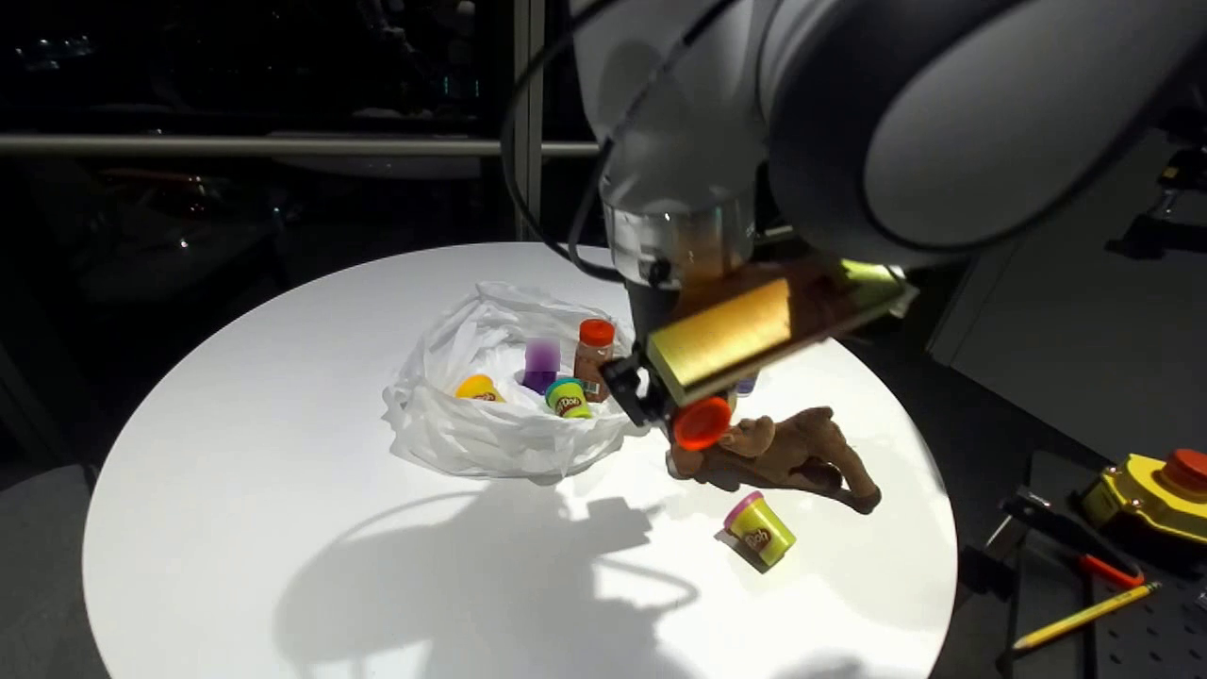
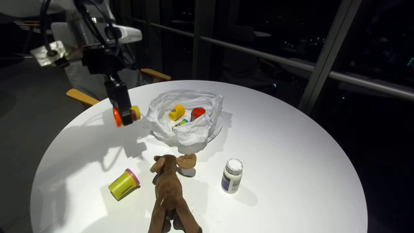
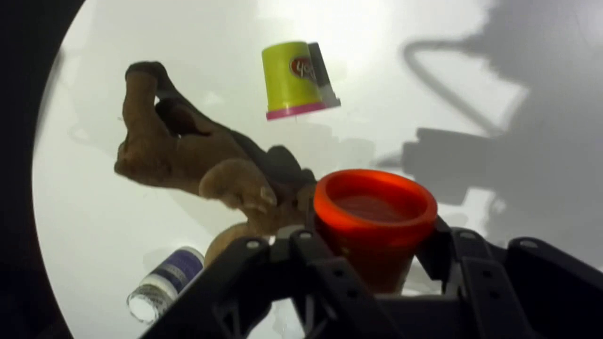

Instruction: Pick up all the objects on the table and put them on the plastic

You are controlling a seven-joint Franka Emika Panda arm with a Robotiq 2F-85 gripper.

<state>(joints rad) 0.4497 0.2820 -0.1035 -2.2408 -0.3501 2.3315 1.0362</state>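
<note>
I note my gripper (image 2: 124, 115) aloft near the plastic (image 2: 194, 134), pointing down, jaws partway apart, clamped on a tub (image 3: 375, 233): yellow, red lid (image 1: 702, 423) facing sideways.

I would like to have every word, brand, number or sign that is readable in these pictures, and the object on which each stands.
"Doh": on the pink-lidded tub.
"Doh": on the teal-lidded tub in the plastic bag.
Too small or blurred to read: the labels on the yellow tub, the white bottle and the red-capped jar.
The orange-lidded tub in the end effector shows no readable word.
No number is legible.
</note>
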